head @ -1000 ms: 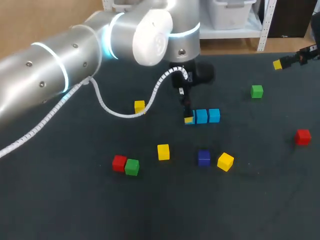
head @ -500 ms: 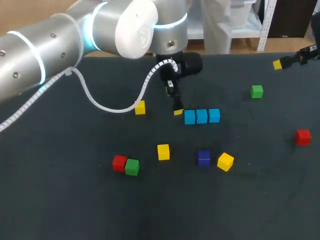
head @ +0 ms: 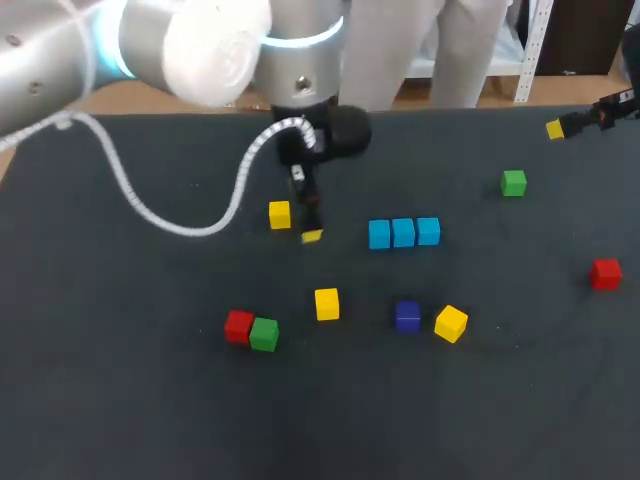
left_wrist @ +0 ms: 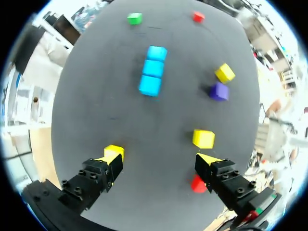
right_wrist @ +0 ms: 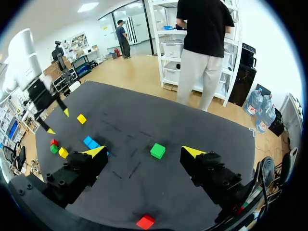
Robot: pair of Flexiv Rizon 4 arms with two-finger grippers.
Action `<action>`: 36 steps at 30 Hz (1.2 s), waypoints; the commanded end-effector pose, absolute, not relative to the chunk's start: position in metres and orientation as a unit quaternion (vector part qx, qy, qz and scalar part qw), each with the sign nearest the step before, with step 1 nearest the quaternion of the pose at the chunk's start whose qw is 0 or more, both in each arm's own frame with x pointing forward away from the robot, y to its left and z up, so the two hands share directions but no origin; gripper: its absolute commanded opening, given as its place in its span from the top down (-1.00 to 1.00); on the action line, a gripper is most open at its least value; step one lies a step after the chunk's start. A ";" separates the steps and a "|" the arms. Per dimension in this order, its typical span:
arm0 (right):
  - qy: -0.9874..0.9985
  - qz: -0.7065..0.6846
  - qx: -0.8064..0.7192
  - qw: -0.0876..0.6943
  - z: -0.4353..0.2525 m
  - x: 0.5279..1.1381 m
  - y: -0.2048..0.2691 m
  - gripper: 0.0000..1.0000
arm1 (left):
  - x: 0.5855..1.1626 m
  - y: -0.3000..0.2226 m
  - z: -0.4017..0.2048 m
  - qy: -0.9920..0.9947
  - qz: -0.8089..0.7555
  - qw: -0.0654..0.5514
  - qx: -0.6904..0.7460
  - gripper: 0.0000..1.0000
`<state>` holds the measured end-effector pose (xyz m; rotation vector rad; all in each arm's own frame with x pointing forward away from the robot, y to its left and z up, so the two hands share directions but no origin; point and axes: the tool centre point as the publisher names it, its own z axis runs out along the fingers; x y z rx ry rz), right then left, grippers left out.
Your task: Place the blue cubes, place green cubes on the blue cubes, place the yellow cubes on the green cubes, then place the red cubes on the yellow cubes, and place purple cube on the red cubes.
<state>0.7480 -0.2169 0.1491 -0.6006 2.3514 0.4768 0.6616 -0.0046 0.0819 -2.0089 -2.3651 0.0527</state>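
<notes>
Three light blue cubes (head: pixel 403 232) lie in a touching row at mid-table, nothing on them; they also show ahead of my left gripper (left_wrist: pixel 161 161). That gripper (head: pixel 308 215) hangs open and empty left of the row. A yellow cube (head: pixel 279 214) sits just beside it, close to one finger (left_wrist: pixel 114 152). More yellow cubes (head: pixel 327 303) (head: pixel 451 323), a purple cube (head: pixel 407 315), red cubes (head: pixel 238 325) (head: pixel 605 273) and green cubes (head: pixel 264 333) (head: pixel 514 182) lie scattered. My right gripper (right_wrist: pixel 144 153) is open over the far right, a green cube (right_wrist: pixel 157 150) below and ahead of it.
The red and green pair at the front left touch each other. My right gripper (head: pixel 575 122) sits at the table's back right edge. The dark table (head: pixel 150 400) has bare room along the front.
My left gripper has moved left, away from the left end of the blue row toward the yellow cube, still open. The cubes and the right arm have stayed put.
</notes>
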 end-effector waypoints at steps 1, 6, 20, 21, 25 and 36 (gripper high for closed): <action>0.897 0.185 -0.231 0.328 0.149 0.749 -0.218 -1.00 | 0.617 0.031 0.089 -0.745 -0.013 -0.056 -0.665 -1.00; 0.897 0.185 -0.231 0.328 0.149 0.749 -0.218 -1.00 | 0.585 0.037 0.088 -0.710 -0.012 -0.061 -0.702 -1.00; 0.897 0.185 -0.231 0.328 0.149 0.749 -0.218 -1.00 | 0.544 0.033 0.093 -0.674 -0.008 -0.058 -0.737 -1.00; 0.897 0.185 -0.231 0.328 0.149 0.749 -0.218 -1.00 | 0.538 0.030 0.091 -0.672 -0.001 -0.054 -0.738 -1.00; 0.897 0.185 -0.231 0.328 0.149 0.749 -0.218 -1.00 | 0.524 0.022 0.081 -0.675 0.011 -0.047 -0.737 -1.00; 0.897 0.185 -0.231 0.328 0.149 0.749 -0.218 -1.00 | 0.524 0.018 0.050 -0.663 0.017 -0.006 -0.748 -1.00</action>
